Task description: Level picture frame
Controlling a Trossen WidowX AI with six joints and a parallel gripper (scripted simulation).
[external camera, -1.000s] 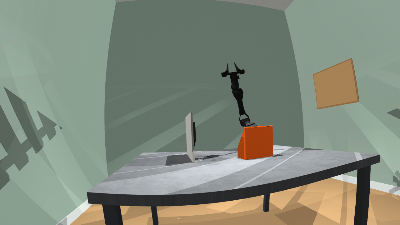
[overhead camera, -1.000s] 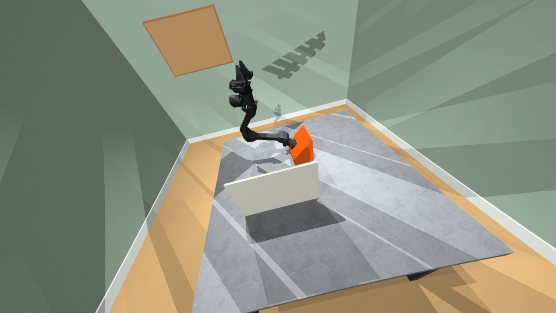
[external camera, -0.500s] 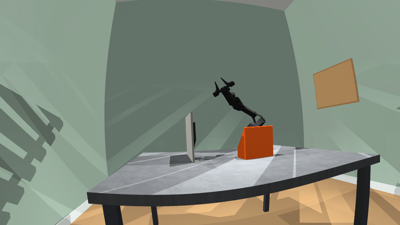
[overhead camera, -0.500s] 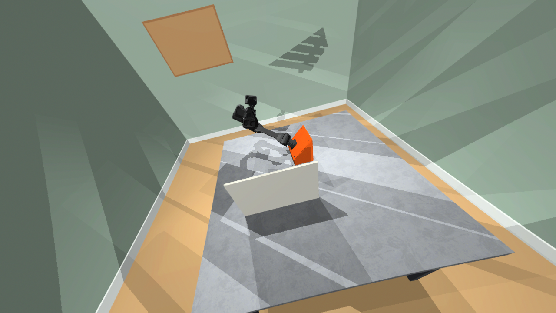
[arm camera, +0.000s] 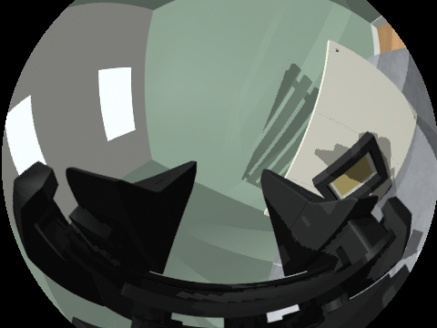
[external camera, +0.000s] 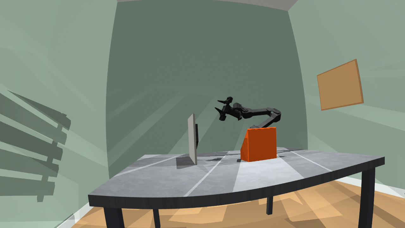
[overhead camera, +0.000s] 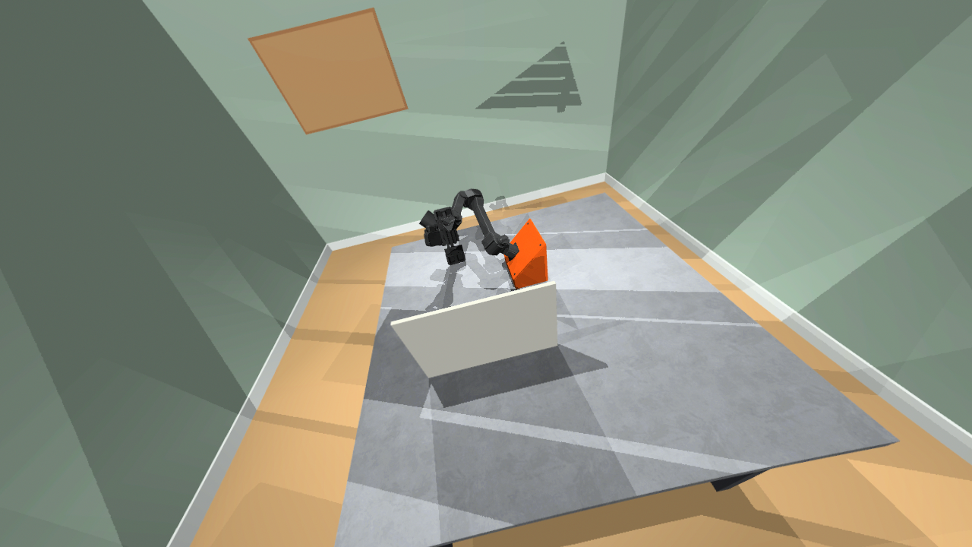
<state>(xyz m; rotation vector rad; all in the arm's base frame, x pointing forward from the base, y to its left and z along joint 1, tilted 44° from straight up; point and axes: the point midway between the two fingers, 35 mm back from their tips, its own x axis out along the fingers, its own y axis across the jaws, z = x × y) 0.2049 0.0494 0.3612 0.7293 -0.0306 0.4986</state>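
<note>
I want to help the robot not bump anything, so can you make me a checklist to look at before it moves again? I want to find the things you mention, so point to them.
1. Black metal gripper (external camera: 216, 104) (arm camera: 229, 170) open: ok, its fingers stand apart.
2. Nothing between its fingers: ok.
3. Small black rectangular picture frame (external camera: 196, 136) (arm camera: 319, 182) in the wrist camera's sight: ok, though a finger covers its lower part.
4. Frame on the arm's side of the upright cream flat panel (overhead camera: 482, 330) (external camera: 191, 138) (arm camera: 360, 96): ok.
5. Gripper around the frame, ready to lift: not ok, it is apart from it.
6. Frame level: cannot tell, the wrist view is tilted.
</note>
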